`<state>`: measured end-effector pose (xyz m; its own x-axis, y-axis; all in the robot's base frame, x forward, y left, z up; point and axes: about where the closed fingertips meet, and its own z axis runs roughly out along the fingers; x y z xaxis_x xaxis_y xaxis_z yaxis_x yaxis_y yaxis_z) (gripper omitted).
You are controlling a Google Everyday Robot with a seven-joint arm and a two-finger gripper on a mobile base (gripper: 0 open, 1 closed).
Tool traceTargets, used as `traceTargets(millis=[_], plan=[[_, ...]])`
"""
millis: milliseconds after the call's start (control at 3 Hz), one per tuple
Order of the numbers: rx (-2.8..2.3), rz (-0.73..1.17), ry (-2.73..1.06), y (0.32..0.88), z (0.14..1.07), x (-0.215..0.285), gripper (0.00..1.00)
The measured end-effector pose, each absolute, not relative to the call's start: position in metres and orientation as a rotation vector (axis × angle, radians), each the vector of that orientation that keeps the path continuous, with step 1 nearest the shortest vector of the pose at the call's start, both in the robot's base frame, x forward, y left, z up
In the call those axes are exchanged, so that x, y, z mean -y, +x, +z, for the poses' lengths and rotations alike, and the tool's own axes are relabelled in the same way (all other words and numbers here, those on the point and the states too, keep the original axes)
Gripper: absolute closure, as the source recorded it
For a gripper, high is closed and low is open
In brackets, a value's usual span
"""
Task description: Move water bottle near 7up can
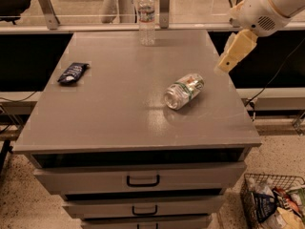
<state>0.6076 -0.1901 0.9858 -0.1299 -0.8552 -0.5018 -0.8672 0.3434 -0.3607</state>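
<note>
Aloft, claw (232, 57) hangs right of 7up can (184, 90); water bottle (147, 17) upright

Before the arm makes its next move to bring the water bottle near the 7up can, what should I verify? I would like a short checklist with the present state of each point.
1. The water bottle stands upright with its cap on: ok, at the table's far edge.
2. The gripper is at the bottle: not ok, it hangs by the table's right edge, apart from the bottle.
3. The 7up can is in view: ok, lying on its side right of centre.
4. Room beside the can: ok, bare table on its left.
5. The snack bag is out of the path: ok, near the left edge.
6. The can is steady against rolling: cannot tell.
</note>
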Motion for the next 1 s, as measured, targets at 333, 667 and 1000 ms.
traceTargets(millis=[333,667,1000], plan=[[-1.959,0.061,-1.418,0.632,0.975,0.178,0.00],[-1.918,0.159,-1.249,0.690,0.957,0.148,0.00],[-1.845,0.246,-1.109,0.751,0.946,0.109,0.00]])
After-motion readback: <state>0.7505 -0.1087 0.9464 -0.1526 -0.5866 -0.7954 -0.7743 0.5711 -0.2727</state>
